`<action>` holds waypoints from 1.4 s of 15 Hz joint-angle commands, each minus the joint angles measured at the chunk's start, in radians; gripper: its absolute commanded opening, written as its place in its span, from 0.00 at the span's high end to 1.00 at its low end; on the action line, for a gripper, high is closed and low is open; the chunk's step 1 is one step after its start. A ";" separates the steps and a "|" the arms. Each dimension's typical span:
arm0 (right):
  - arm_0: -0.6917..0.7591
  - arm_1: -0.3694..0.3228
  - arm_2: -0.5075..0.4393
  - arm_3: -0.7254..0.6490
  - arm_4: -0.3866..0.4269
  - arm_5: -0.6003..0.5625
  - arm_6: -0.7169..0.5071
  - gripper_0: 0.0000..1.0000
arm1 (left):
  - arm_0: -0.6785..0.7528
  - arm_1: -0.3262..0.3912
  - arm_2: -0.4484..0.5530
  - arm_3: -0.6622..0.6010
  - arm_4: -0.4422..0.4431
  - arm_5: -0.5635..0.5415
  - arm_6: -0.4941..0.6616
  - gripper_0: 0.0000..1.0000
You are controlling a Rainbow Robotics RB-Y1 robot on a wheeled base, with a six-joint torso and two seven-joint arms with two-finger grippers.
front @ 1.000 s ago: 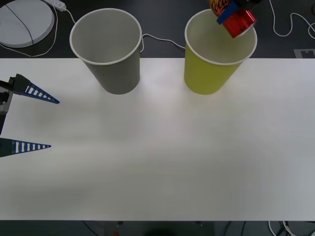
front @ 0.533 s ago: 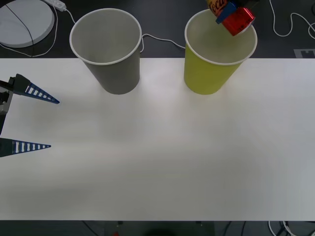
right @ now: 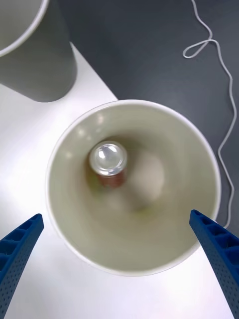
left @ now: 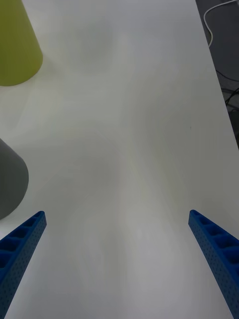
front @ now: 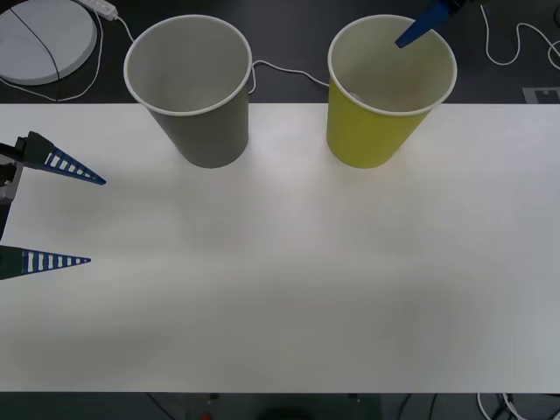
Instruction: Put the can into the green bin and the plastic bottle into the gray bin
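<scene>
The can (right: 108, 160) stands upright on the floor of the green bin (right: 64, 209), close against one side of the wall, its silvery top facing up, so that half of the task looks done. The right gripper (right: 119, 249) hovers directly above the bin's mouth with its blue fingers spread wide and holding nothing; in the front view one fingertip (front: 411, 35) hangs over the far rim of the green bin (front: 363, 140). The main risk here is that fingertip: if the arm pulls away sideways or low rather than lifting first, it could catch the white rim and tip or drag the light paper cup, spilling the can back out. The left gripper (front: 70, 214) waits at the left edge of the table (front: 289, 289), fingers also wide apart and empty, near the gray bin (front: 206, 131). A careless reach from that side could knock the gray bin. No plastic bottle is visible on the table, so the second half may stall.
</scene>
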 commanded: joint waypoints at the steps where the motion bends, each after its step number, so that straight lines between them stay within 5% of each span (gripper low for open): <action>1: 0.086 -0.045 -0.095 -0.061 -0.082 -0.002 0.099 0.00 | 0.000 0.000 0.000 0.000 0.000 0.000 0.000 0.00; 6: 0.329 -0.121 -0.291 -0.235 -0.260 -0.002 0.289 0.00 | 0.000 0.000 0.000 0.000 0.000 0.000 0.000 0.00; 12: 0.734 -0.126 -0.549 -0.551 -0.352 -0.002 0.455 0.00 | 0.000 0.000 0.000 0.000 0.000 0.000 0.000 0.00; 21: 1.014 -0.126 -0.626 -0.571 -0.427 -0.002 0.797 0.00 | 0.000 0.000 0.000 0.000 0.000 0.000 0.000 0.00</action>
